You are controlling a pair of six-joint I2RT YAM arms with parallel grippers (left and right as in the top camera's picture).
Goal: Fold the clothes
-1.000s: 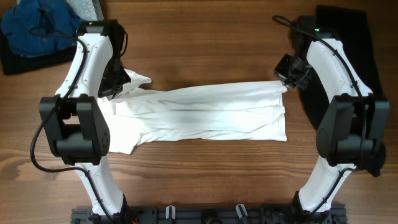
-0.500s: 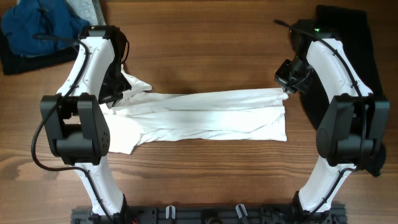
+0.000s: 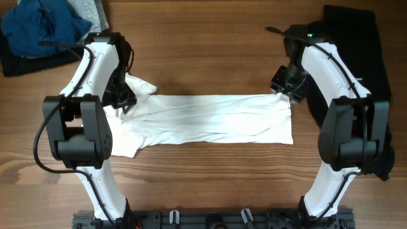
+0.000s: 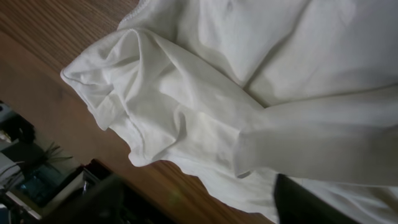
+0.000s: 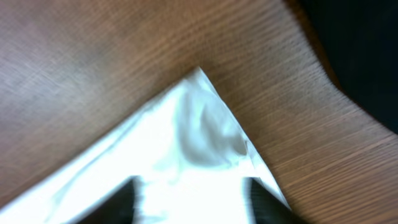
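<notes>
The white T-shirt point(image 3: 216, 117) lies flat across the middle of the table, folded into a long band, with a sleeve point(image 3: 140, 86) sticking out at its left end. My left gripper point(image 3: 124, 103) hovers over that left end. In the left wrist view its dark fingers point(image 4: 311, 202) stand wide apart, open, above the bunched sleeve fabric point(image 4: 186, 106), and grip nothing. My right gripper point(image 3: 287, 94) is over the shirt's far right corner. Its fingers point(image 5: 267, 202) are spread, open, on either side of the white corner point(image 5: 199, 137), which rests on the wood.
A blue garment point(image 3: 38, 28) and a grey folded one point(image 3: 86, 7) lie at the back left. A black garment point(image 3: 362, 51) lies along the right edge, close behind my right arm, and shows as a dark area point(image 5: 360, 50) in the right wrist view.
Both grippers were shut on the shirt's far edge and have let it go. The fabric has settled flat on the table. The right arm has shifted slightly left.
</notes>
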